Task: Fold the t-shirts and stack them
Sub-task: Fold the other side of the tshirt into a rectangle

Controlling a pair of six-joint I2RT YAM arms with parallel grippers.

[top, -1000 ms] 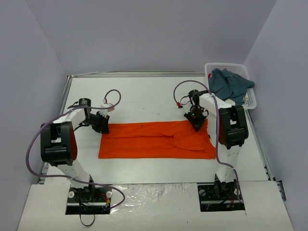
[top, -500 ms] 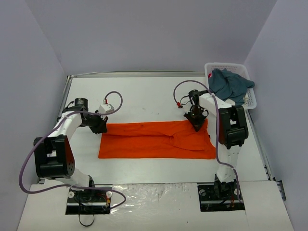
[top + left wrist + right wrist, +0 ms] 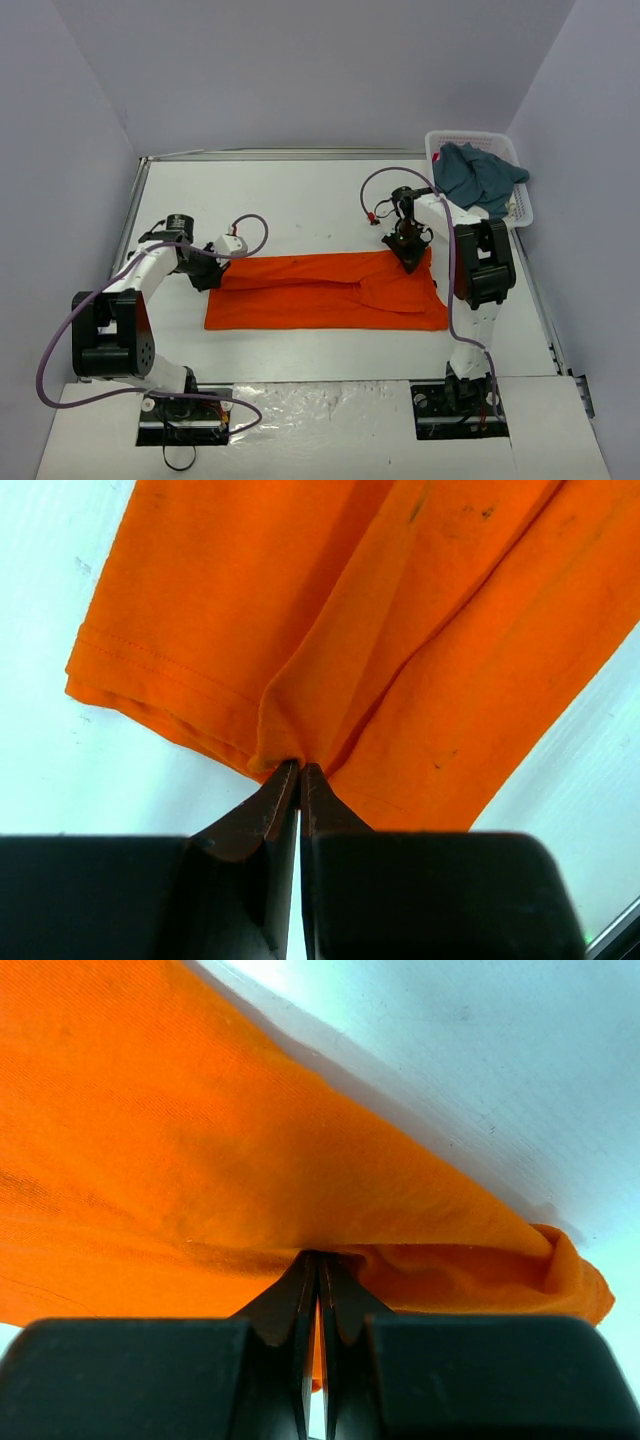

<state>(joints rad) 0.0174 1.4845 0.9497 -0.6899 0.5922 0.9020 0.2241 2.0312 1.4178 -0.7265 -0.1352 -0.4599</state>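
Surroundings: white tabletop (image 3: 300, 205), closed in by pale grey walls (image 3: 300, 70). A white plastic lattice basket (image 3: 462, 134) sits at the far right corner, well apart from the work area. A dusty teal-blue cloth t-shirt (image 3: 480, 175) is heaped in it and spills over the rim. Purple cables (image 3: 252, 222) loop above each wrist. Neither touches the cloth.

Task item: the bright orange cloth t-shirt (image 3: 330, 292) lies as a long flat band across the middle of the table, running left to right between the two arms. A few tiny dark specks show in the left wrist view. There is a diagonal crease right of centre.

Left arm: the elbow stands near the left table edge. The forearm is bent rightward and low, ending at the band's far left corner. The left gripper (image 3: 300, 768) has its dark fingers (image 3: 255, 815) pinched together on a raised fold of orange cloth beside the hemmed edge.

Right arm: it reaches forward from its base, with the wrist turned back and down onto the band's far right corner. The right gripper (image 3: 318, 1258) has its fingers (image 3: 275, 1300) clamped tight on a ridge of orange cloth. A bunched corner lies to the right of them.
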